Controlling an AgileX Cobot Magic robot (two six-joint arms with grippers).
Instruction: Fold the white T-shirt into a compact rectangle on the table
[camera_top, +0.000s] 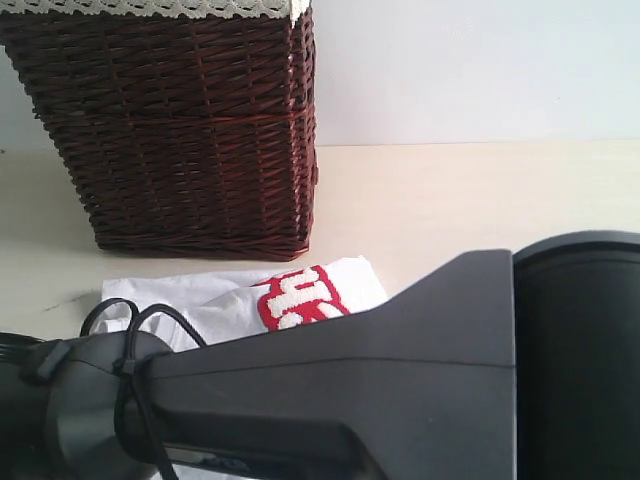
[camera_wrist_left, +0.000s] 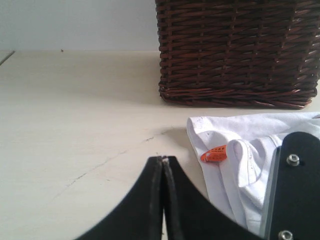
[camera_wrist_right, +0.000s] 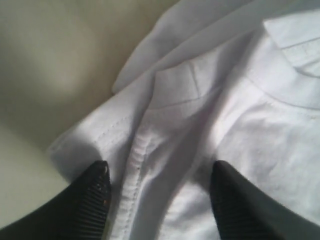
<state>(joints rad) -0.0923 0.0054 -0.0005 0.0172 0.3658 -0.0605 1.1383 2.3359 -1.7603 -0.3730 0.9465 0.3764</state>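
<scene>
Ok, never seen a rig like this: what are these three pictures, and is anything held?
It is a robot with two arms, each ending in a two-fingered gripper. One picture comes from a camera off the arms; the dark bulk in front is an arm. The other two come from wrist cameras. On the table are a wicker basket and a crumpled white T-shirt. The left gripper is shut and empty beside the shirt. The right gripper is open, fingers astride a shirt seam, clamping nothing.

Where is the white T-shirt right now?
Exterior view: the white T-shirt lies crumpled on the table, just in front of the wicker basket, left of centre.
</scene>
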